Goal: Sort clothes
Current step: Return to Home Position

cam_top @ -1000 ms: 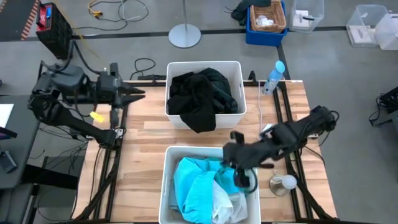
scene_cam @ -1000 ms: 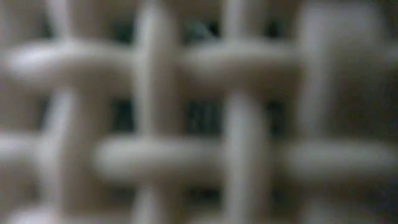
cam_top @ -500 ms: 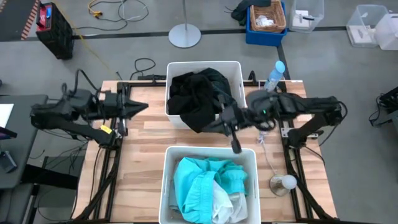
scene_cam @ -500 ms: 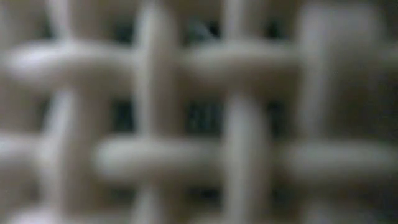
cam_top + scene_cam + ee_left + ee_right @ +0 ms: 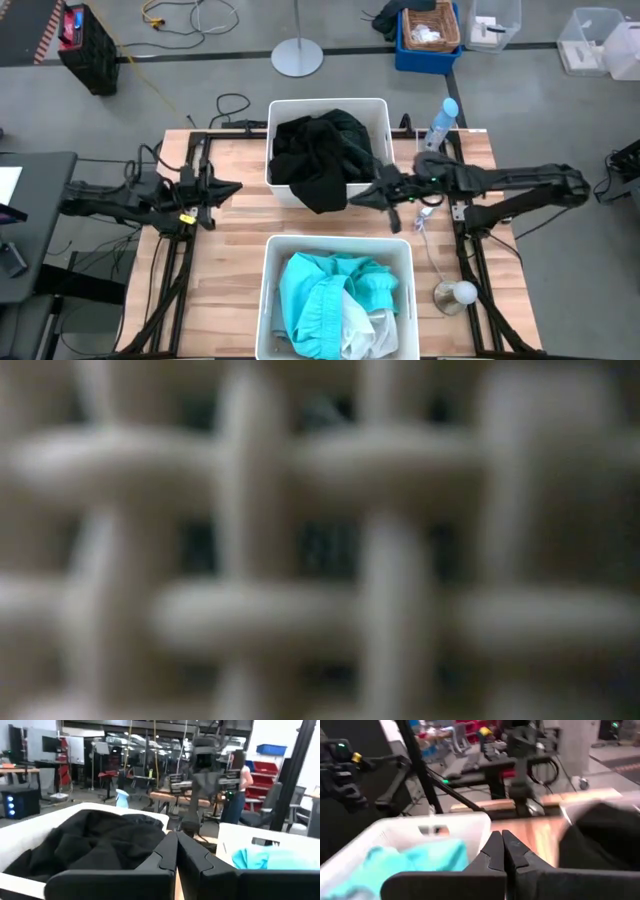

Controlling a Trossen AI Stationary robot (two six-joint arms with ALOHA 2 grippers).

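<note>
Black and dark green clothes (image 5: 325, 155) fill the far white bin (image 5: 277, 112); one black piece hangs over its near rim. Turquoise and whitish clothes (image 5: 330, 300) lie in the near white bin (image 5: 268, 300). My left gripper (image 5: 235, 186) is shut and empty, high over the table left of the far bin; its wrist view shows the shut fingertips (image 5: 176, 837). My right gripper (image 5: 355, 197) is shut and empty, at the far bin's near right corner, pointing left; it also shows in its wrist view (image 5: 499, 837).
A clear blue-capped bottle (image 5: 438, 125) stands at the table's far right. A round metal thing (image 5: 455, 294) lies near the right edge. Bare wood lies between the two bins and on the left. The low view shows only a blurred white lattice (image 5: 320, 540). A person (image 5: 235, 790) stands beyond the table.
My right gripper has gone from over the near bin's right part toward the far edge, and now stretches level between the bins. My left arm has gone down toward the table. The clothes have kept still.
</note>
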